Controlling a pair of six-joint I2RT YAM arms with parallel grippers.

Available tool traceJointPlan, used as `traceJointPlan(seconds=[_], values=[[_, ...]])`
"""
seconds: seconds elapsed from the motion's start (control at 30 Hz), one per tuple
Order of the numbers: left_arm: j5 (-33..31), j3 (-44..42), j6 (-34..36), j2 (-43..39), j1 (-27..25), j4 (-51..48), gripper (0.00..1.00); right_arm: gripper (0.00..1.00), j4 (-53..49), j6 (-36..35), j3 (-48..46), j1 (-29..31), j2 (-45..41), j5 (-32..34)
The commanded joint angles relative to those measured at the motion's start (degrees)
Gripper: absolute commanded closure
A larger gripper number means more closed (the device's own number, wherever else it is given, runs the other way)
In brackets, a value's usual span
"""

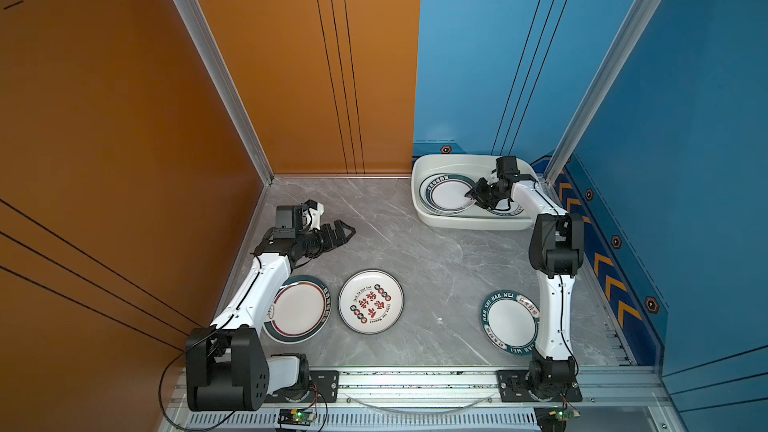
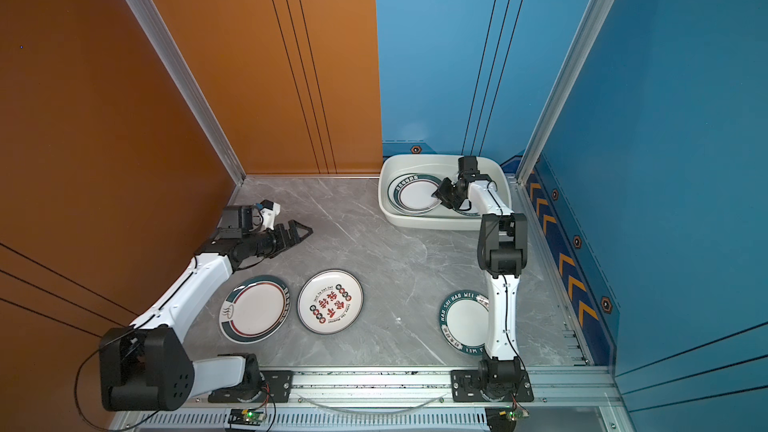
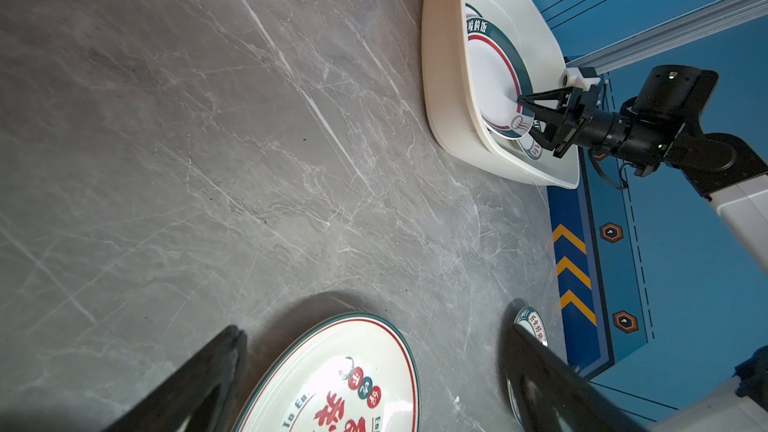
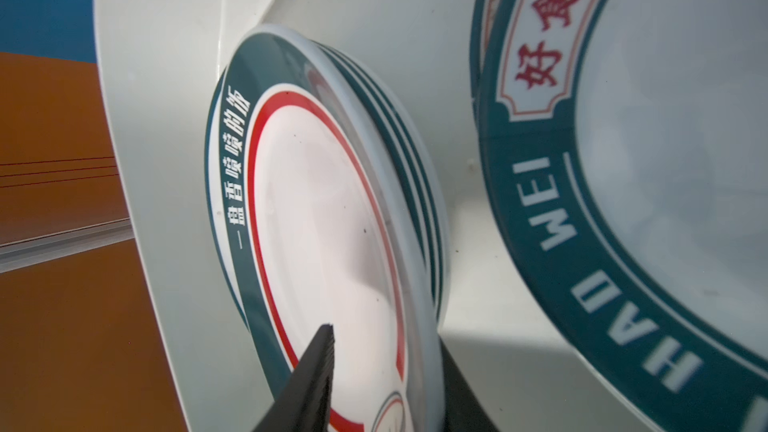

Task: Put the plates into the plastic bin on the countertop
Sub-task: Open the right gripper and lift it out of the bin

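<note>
Plates (image 3: pixel 494 76) sit in two piles inside the plastic bin (image 1: pixel 424 168), a glossy white tub with rounded corners and a rolled rim, standing on the grey, white-veined countertop (image 1: pixel 415 251). In the bin's half nearer my left claw (image 1: pixel 349 233) lies a pile of dark-green-rimmed plates. Its top plate (image 1: pixel 446 195) is white inside a thin red ring, with white Chinese lettering on the green band. Just beside that pile in the bin lies the cartouche plate (image 4: pixel 665 139), whose green band reads HAO WEI and which has red characters in a white panel.

My right claw (image 1: pixel 471 195) reaches into the bin. Its jaws are parted with the top plate's edge between them, wider than the rim is thick, so it is slack, not clenched.

Well apart from the bin, three more plates lie flat on the countertop: a red-ringed plate (image 1: pixel 299 309) with a green rim, a red-character plate (image 1: pixel 370 302) and a loose HAO WEI plate (image 1: pixel 509 322).

My left claw hovers far from the bin, spread wide and empty.
</note>
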Motion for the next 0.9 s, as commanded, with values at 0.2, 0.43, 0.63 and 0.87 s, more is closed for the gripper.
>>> traceJointPlan(seconds=[0.2, 0.43, 0.63, 0.87], values=[[-1.6, -0.2, 4.4, -0.8, 0.5, -5.8, 0.01, 0.58, -7.9, -6.0, 5.0, 1.4, 1.2, 7.9], [-3.8, 0.8, 8.2, -1.2, 0.5, -12.0, 0.01, 0.56, -9.7, -6.2, 7.0, 1.9, 2.9, 8.6], [-5.0, 0.8, 10.3, -2.3, 0.3, -15.2, 0.01, 0.55, -11.9, -7.5, 9.1, 2.7, 4.0, 10.4], [-10.2, 4.2, 16.3, -1.5, -1.8, -23.8, 0.01, 0.53, -12.1, -9.1, 9.2, 3.3, 2.6, 10.3]])
